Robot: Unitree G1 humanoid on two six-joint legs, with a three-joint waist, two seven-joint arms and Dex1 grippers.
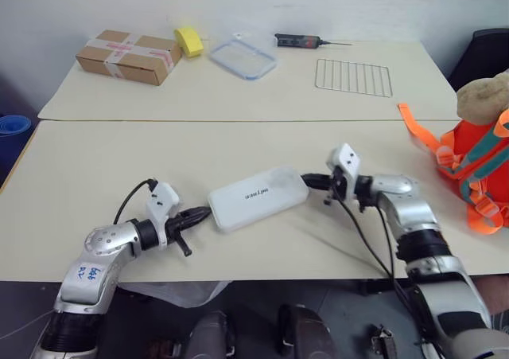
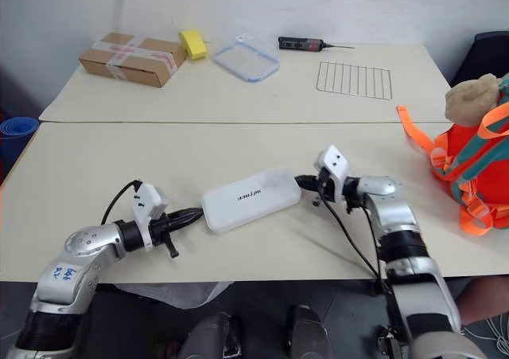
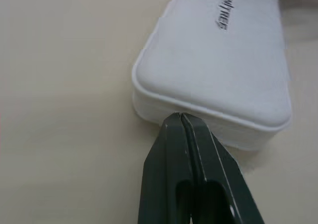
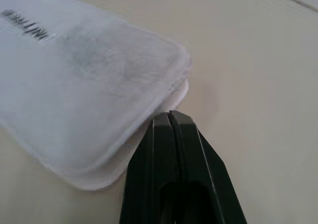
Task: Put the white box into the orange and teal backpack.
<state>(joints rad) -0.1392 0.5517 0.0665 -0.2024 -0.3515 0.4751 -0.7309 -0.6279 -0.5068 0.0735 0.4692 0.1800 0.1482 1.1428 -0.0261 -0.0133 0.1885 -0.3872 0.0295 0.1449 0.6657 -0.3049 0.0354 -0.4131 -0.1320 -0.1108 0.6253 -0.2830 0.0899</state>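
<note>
White box pinched endwise between two closed grippers on the near table.

Lies flat, mid-table, slightly askew; left gripper with fingers pressed together, tip against one short end, right gripper likewise shut, tip at the opposite end under the lid's rim. Probably squeezing from both ends because too wide for a single pinch. Orange and teal backpack waits well apart at the right edge, bear head on top, opening not visible.
</note>
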